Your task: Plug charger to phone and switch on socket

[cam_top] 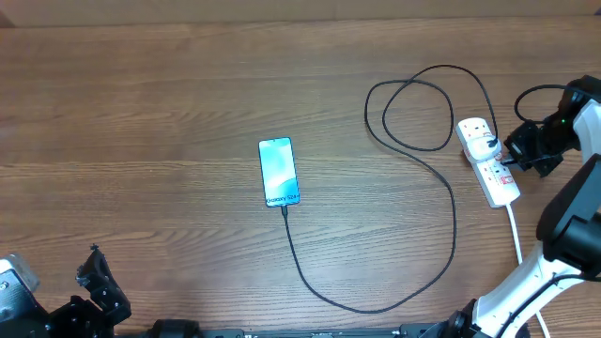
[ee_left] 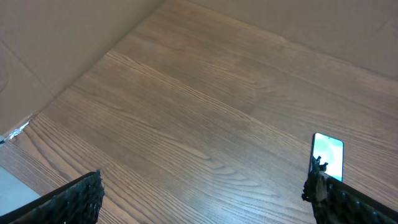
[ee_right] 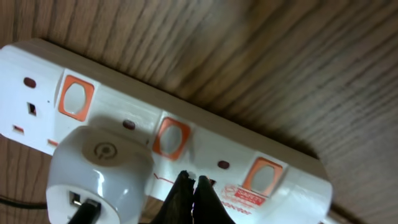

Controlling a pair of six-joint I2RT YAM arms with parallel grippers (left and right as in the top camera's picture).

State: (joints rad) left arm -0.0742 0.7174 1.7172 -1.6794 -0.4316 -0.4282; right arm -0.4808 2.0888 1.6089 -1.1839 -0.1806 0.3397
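Note:
The phone (cam_top: 279, 172) lies mid-table, teal screen up, and also shows in the left wrist view (ee_left: 329, 155). The charger's black cable (cam_top: 441, 178) runs from the phone's near end, loops, and reaches its white plug head (cam_top: 479, 143) seated in the white socket strip (cam_top: 495, 178). In the right wrist view the plug head (ee_right: 99, 174) sits in the strip (ee_right: 205, 134). My right gripper (cam_top: 515, 158) is shut, its tips (ee_right: 191, 183) pressed against the strip face beside the plug. My left gripper (ee_left: 202, 193) is open and empty, high at the front left (cam_top: 94, 282).
The strip's white cord (cam_top: 516, 233) runs toward the front right past my right arm's base (cam_top: 526, 291). A cardboard wall (ee_left: 56, 43) stands along the table's far side. Orange-ringed switches (ee_right: 169, 137) line the strip.

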